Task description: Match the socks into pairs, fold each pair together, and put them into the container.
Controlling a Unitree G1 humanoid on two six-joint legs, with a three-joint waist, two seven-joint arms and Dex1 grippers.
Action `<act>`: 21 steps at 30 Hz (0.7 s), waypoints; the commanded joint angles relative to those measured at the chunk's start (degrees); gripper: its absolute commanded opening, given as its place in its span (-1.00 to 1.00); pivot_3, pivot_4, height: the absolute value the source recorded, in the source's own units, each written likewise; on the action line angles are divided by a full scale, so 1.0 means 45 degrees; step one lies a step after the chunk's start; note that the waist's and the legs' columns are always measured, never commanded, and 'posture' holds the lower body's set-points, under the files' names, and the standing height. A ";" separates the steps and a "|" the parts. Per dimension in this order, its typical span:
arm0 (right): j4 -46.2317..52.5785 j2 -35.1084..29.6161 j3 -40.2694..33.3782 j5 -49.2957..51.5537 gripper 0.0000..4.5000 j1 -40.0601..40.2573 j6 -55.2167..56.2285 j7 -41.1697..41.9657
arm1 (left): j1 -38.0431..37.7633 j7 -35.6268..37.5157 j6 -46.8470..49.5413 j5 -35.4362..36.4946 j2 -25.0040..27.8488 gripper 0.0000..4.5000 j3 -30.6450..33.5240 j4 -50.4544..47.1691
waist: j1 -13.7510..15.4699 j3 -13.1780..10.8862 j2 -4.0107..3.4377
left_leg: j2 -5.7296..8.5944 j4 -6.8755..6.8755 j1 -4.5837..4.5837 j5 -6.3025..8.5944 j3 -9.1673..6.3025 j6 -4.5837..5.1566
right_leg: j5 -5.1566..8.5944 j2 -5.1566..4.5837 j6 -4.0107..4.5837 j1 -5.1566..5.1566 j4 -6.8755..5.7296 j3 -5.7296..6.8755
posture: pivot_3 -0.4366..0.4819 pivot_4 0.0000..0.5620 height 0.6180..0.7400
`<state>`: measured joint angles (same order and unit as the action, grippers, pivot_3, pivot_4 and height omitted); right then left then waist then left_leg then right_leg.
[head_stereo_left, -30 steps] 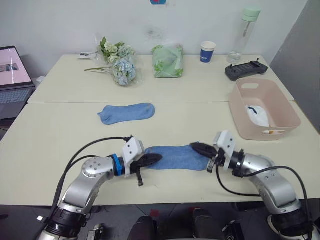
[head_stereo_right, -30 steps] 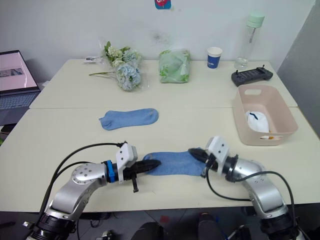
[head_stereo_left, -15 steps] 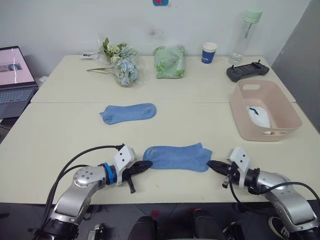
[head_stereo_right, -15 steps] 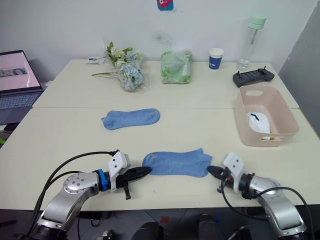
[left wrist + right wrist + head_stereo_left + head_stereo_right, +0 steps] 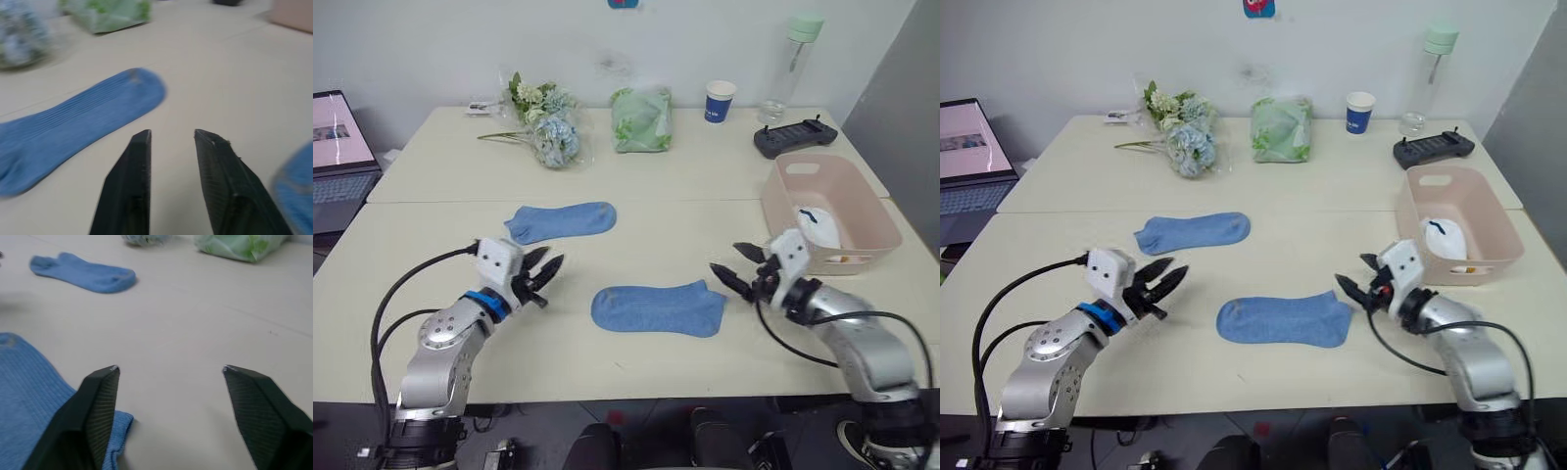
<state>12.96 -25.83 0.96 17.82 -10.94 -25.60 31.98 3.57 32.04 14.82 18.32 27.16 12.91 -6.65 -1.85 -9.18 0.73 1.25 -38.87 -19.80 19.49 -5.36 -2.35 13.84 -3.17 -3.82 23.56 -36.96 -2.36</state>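
Near the lower middle of the frame, one light blue soft ankle sock [image 5: 658, 307] lies flat on the cream table [image 5: 705, 225], and it lies in practically the same place as one second ago, when both grippers were pressed against its two ends. Now both arms have lifted away from it. The left gripper [image 5: 540, 274] has gone up to the left-middle of the frame and hangs just below the second light blue ankle sock [image 5: 561, 220], which has not moved. The right gripper [image 5: 736, 270] hovers beside the cuff end of the near sock, between it and the pale pink rectangular plastic basin [image 5: 871, 211] at the right of the frame. A white folded thing, probably the white pair, lies inside the basin. I judge that the near sock was only straightened and then released, so the blue pair is not yet matched or folded, and the left arm seems to be going for the far sock to bring the two together. The left gripper's black fingers [image 5: 132, 186] stand a little apart, with a narrow gap, and hold nothing. The right gripper's fingers [image 5: 93, 406] are spread wide over the edge of the near sock and also grip nothing.
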 commanded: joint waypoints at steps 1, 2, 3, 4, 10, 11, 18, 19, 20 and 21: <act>-0.0175 0.0324 -0.0090 -0.0331 1.00 -0.0418 0.0658 -0.0375 | -0.0437 -0.0443 -0.0541 -0.0219 -0.0150 0.22 0.0354 -0.0036 | 0.0026 -0.0002 -0.0002 | 0.0001 0.0002 -0.0005 -0.0001 0.0001 -0.0002 | 0.0000 -0.0002 0.0000 0.0007 0.0000 -0.0001 | -0.05 -0.47 1.00; -0.0354 0.0288 -0.0061 -0.0479 1.00 -0.0456 0.0809 -0.0291 | -0.0560 -0.0433 -0.0593 -0.0195 -0.0168 0.34 0.0364 -0.0045 | 0.0057 -0.0002 -0.0002 | 0.0001 0.0002 -0.0016 -0.0002 -0.0002 -0.0005 | 0.0000 -0.0002 0.0000 0.0018 0.0000 0.0001 | -0.05 -0.47 1.00; -0.0480 0.0255 -0.0040 -0.0580 1.00 -0.0484 0.0918 -0.0228 | -0.0644 -0.0415 -0.0625 -0.0173 -0.0175 0.48 0.0367 -0.0053 | 0.0086 -0.0002 -0.0002 | 0.0003 0.0001 -0.0019 -0.0003 -0.0003 -0.0006 | 0.0000 -0.0003 0.0000 0.0018 0.0001 0.0002 | -0.05 -0.47 1.00; -0.0650 0.0162 -0.0071 -0.0527 1.00 -0.0577 0.0931 -0.0017 | -0.0643 -0.0457 -0.0692 -0.0210 -0.0150 0.64 0.0409 0.0091 | 0.0110 -0.0001 -0.0001 | 0.0003 0.0001 -0.0020 -0.0003 -0.0006 -0.0005 | 0.0000 -0.0004 0.0000 0.0015 0.0004 0.0005 | -0.05 -0.47 1.00; -0.0694 -0.0179 -0.0324 -0.0090 1.00 -0.1311 0.0621 0.0648 | 0.0793 -0.0080 -0.0851 -0.0686 0.0318 0.99 -0.0228 0.1127 | 0.0084 -0.0002 -0.0001 | 0.0003 0.0000 -0.0012 0.0005 -0.0005 0.0010 | 0.0000 0.0000 0.0000 0.0007 -0.0002 0.0009 | -0.05 -0.47 1.00; -0.0631 -0.0183 -0.0346 -0.0066 1.00 -0.1440 0.0572 0.0616 | 0.1309 0.0106 -0.0989 -0.0945 0.0386 0.99 -0.0578 0.1498 | 0.0082 -0.0001 -0.0001 | 0.0004 0.0000 -0.0014 0.0005 -0.0008 0.0010 | 0.0000 0.0000 0.0000 0.0007 -0.0003 0.0013 | -0.05 -0.47 1.00; -0.0568 0.0047 -0.0100 -0.0079 1.00 -0.2015 0.0244 0.0578 | 0.5343 0.0641 -0.1544 -0.2267 -0.0157 0.99 -0.2467 0.5831 | 0.0046 -0.0001 -0.0001 | 0.0010 -0.0003 -0.0017 -0.0003 -0.0005 -0.0005 | -0.0001 0.0000 0.0000 0.0005 0.0005 0.0017 | -0.05 -0.47 1.00; -0.0552 0.0047 -0.0044 -0.0132 1.00 -0.2037 0.0234 0.0591 | 0.5886 0.0513 -0.1453 -0.2407 -0.0302 0.99 -0.2578 0.6563 | 0.0039 -0.0001 0.0000 | 0.0011 -0.0002 -0.0017 -0.0004 -0.0002 -0.0006 | -0.0001 0.0000 0.0000 0.0008 0.0002 0.0015 | -0.05 -0.47 1.00; -0.0544 0.0043 -0.0018 -0.0163 1.00 -0.2050 0.0229 0.0594 | 0.6232 0.0448 -0.1409 -0.2482 -0.0397 0.99 -0.2628 0.7066 | 0.0038 -0.0001 0.0000 | 0.0010 -0.0002 -0.0023 -0.0005 0.0000 -0.0006 | -0.0001 0.0001 -0.0001 0.0016 0.0000 0.0016 | -0.05 -0.47 1.00; -0.0526 0.0051 -0.0040 -0.0145 1.00 -0.2083 0.0188 0.0565 | 0.6436 0.0517 -0.1359 -0.2535 -0.0430 0.99 -0.2695 0.7427 | 0.0011 -0.0001 0.0000 | 0.0012 -0.0003 -0.0023 -0.0005 0.0003 -0.0007 | -0.0001 0.0001 -0.0001 0.0016 -0.0002 0.0016 | -0.05 -0.47 1.00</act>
<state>8.74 -25.44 1.42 16.93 -19.25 -24.63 34.62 31.46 34.40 9.44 7.61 24.92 0.96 25.05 -1.80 -9.18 0.73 1.30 -38.88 -19.91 19.47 -5.34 -2.38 13.84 -3.16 -3.83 23.65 -36.98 -2.31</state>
